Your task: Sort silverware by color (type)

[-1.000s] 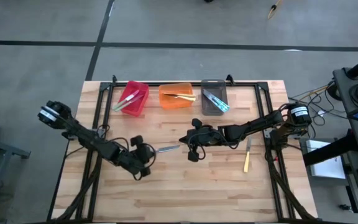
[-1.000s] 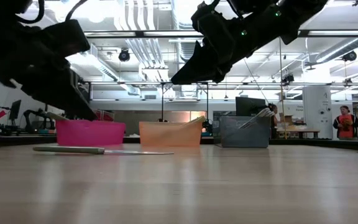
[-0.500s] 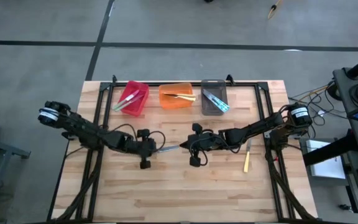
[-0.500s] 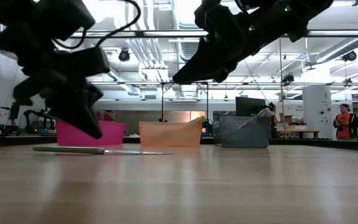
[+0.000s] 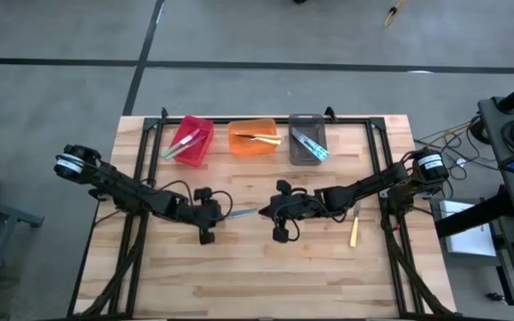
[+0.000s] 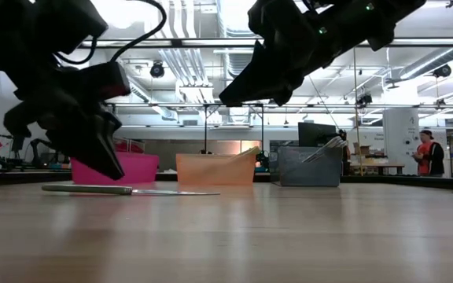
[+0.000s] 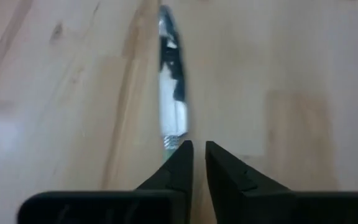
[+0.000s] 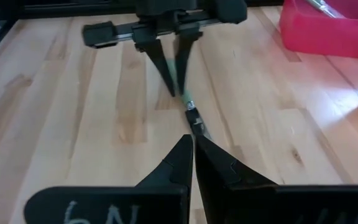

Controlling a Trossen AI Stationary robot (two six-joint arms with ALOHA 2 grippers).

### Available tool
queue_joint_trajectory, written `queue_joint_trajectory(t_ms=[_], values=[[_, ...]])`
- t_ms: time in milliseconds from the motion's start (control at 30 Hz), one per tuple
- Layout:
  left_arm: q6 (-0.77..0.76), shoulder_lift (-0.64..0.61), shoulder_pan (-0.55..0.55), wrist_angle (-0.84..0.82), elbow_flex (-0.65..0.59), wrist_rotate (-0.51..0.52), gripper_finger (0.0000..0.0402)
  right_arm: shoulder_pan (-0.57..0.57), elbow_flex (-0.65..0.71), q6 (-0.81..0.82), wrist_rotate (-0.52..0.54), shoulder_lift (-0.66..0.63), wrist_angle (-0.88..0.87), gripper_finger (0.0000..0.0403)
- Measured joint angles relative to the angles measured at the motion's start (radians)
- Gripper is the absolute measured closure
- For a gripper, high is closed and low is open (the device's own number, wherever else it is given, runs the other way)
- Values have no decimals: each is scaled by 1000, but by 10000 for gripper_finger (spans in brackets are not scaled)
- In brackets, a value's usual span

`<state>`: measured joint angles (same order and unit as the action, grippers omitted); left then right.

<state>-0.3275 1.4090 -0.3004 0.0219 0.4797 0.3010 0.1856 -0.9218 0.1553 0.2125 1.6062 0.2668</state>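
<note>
One piece of the silverware, a knife (image 5: 241,213) with a green handle and a silver blade, lies flat at the middle of the table, between my two grippers. My left gripper (image 5: 218,214) hovers just over the handle (image 8: 178,79), open only by a narrow gap (image 7: 197,149). In the low view its tips (image 6: 113,173) stand a little above the knife (image 6: 124,189). My right gripper (image 8: 192,140) is shut and empty. It hangs well above the table (image 6: 226,99), over the blade end (image 8: 195,119).
A red bin (image 5: 190,141), an orange bin (image 5: 254,136) and a grey bin (image 5: 307,140) stand in a row at the far edge, each holding utensils. A yellow-handled utensil (image 5: 353,234) lies at the right, beside my right arm. Bare wood lies toward the near edge.
My left gripper has turned a little and has come down over the green handle. My right gripper has drifted a little toward the near edge, staying high. The knife has not moved.
</note>
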Motion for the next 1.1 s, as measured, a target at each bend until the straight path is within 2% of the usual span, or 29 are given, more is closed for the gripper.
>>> queue_joint_trajectory(t_ms=[233,367,467,700,933,1100], values=[[-7,1,0,4,-6,98,297,26,0,16,0,0,0,394],[-6,1,0,32,-7,106,252,35,0,49,-1,0,0,394],[0,1,0,42,-13,99,234,43,0,63,4,7,1,394],[4,1,0,82,-42,82,228,51,1,112,27,53,5,394],[1,13,0,255,-123,82,228,50,2,126,44,71,8,394],[-14,102,1,389,-163,83,234,50,1,124,50,71,13,394]])
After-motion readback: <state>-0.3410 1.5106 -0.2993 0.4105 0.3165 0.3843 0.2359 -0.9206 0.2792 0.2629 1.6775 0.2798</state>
